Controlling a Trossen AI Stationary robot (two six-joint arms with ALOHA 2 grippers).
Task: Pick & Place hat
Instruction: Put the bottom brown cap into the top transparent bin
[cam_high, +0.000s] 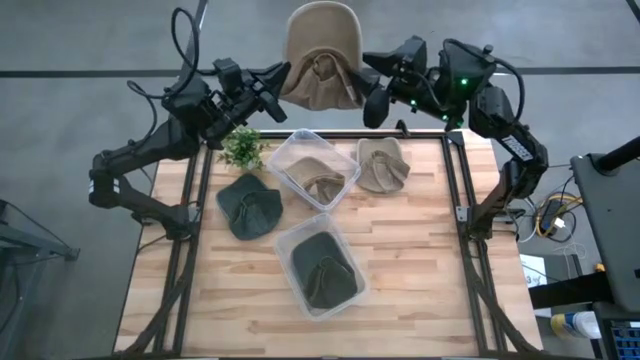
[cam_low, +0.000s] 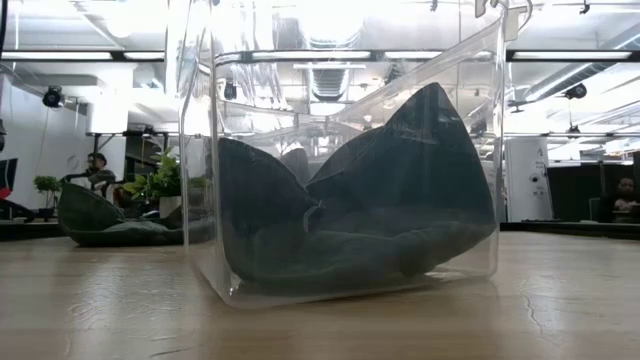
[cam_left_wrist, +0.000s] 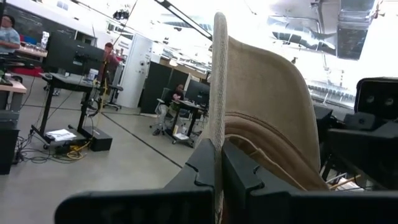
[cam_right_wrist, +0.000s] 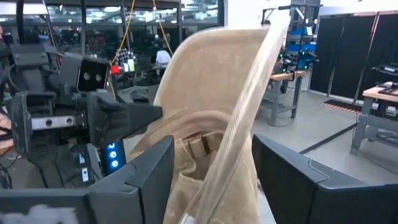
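Observation:
A tan hat (cam_high: 322, 50) hangs in the air above the table's far edge, between my two arms. My left gripper (cam_high: 283, 80) is on its left side, shut on the brim, which stands edge-on in the left wrist view (cam_left_wrist: 219, 93). My right gripper (cam_high: 373, 92) is on the hat's right side and is open. In the right wrist view its two fingers (cam_right_wrist: 149, 171) stand wide apart on either side of the hat's brim edge (cam_right_wrist: 249, 118). My left gripper pinches the tan hat's brim at its edge (cam_left_wrist: 217, 134) between the two fingers, coming level from the table's left side. The hat is lifted clear of the table, its brim upright. My right gripper: I cannot tell whether its open fingers touch the hat.
On the table stand two clear containers, one (cam_high: 313, 170) with a tan hat, one (cam_high: 322, 268) with a dark green hat, the latter filling the low view (cam_low: 350, 220). A loose dark green hat (cam_high: 249, 205), a beige hat (cam_high: 382, 163) and a small plant (cam_high: 241, 148) lie nearby.

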